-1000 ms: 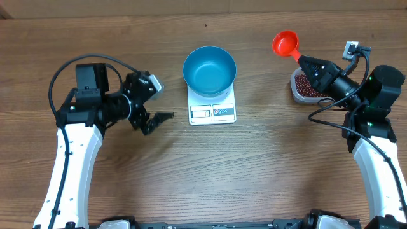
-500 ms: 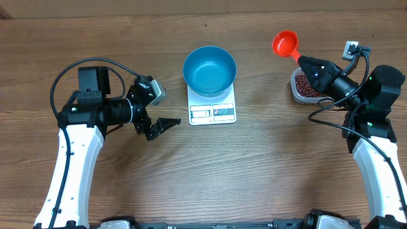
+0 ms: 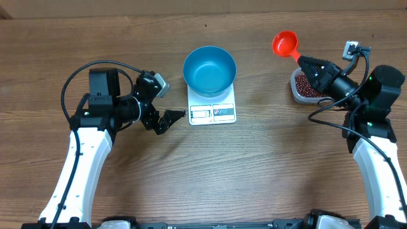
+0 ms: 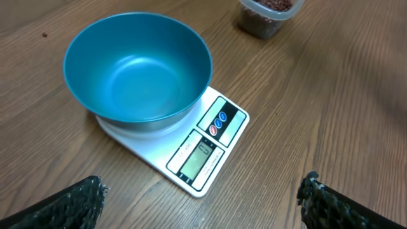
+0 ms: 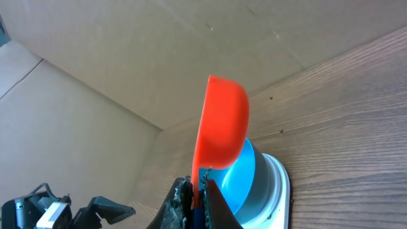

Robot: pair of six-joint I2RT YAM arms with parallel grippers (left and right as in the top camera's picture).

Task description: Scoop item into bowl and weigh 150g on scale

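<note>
The blue bowl (image 3: pixel 209 70) stands empty on the white scale (image 3: pixel 212 112) at mid-table. Dark red beans fill a clear tub (image 3: pixel 306 86) at the right. Above and just left of that tub, my right gripper (image 3: pixel 304 62) is shut on the handle of a red scoop (image 3: pixel 285 44), whose cup shows no beans. The right wrist view has the scoop (image 5: pixel 222 121) upright in the gripper (image 5: pixel 198 191), with the bowl (image 5: pixel 245 181) behind it. My left gripper (image 3: pixel 170 109) is open just left of the scale. Its wrist view shows wide-apart fingers (image 4: pixel 76 203) before the scale (image 4: pixel 210 143) and bowl (image 4: pixel 137 67).
The tub of beans (image 4: pixel 267 9) appears at the top edge of the left wrist view. Bare wooden table (image 3: pixel 254 165) lies in front of the scale. A cardboard wall (image 5: pixel 127 57) stands beyond the table's far edge.
My left arm has swung right, bringing its open gripper close to the scale's left side. The right arm and the scoop have stayed still.
</note>
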